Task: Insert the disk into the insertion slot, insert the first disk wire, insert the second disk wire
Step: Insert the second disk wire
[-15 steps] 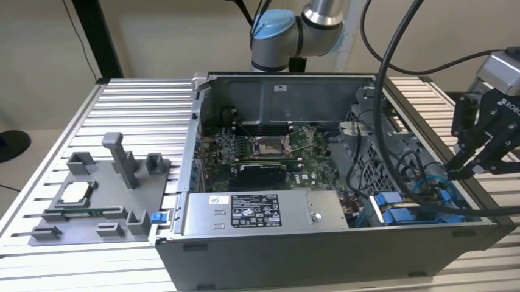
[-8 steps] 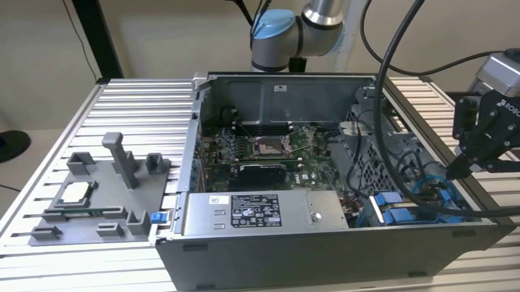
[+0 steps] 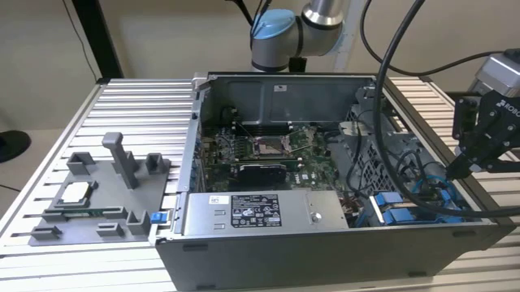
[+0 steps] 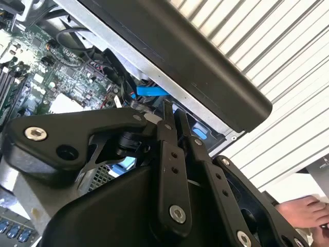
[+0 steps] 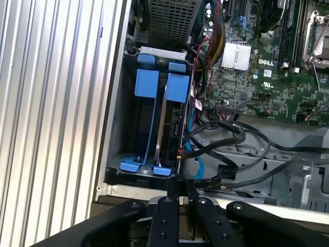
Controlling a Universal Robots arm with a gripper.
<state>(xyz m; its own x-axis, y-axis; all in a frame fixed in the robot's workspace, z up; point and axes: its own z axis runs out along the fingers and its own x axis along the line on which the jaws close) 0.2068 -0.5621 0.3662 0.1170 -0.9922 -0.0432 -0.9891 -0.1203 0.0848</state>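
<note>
In the first wrist view the disk (image 5: 172, 126) stands on edge in its blue frame (image 5: 178, 87), down inside the insertion slot (image 5: 117, 134) of grey metal with blue tabs. A thin blue wire (image 5: 191, 146) and black wires (image 5: 226, 135) curl right beside the disk's exposed edge. My gripper (image 5: 178, 194) hovers just over the case wall at that end of the bay, with its black fingers (image 5: 165, 218) drawn close together and nothing visible between them. The exterior view has the gripper (image 3: 456, 172) above the case's edge on the exterior view's right, near the blue bay (image 3: 390, 210).
The open computer case (image 3: 325, 255) sits on a ribbed aluminium table (image 3: 130, 103). Inside are the grey power-supply box (image 3: 243, 213) and the motherboard (image 3: 268, 152). A grey fixture tray (image 3: 97, 201) lies at the exterior view's left. A person's hand (image 4: 303, 211) rests nearby.
</note>
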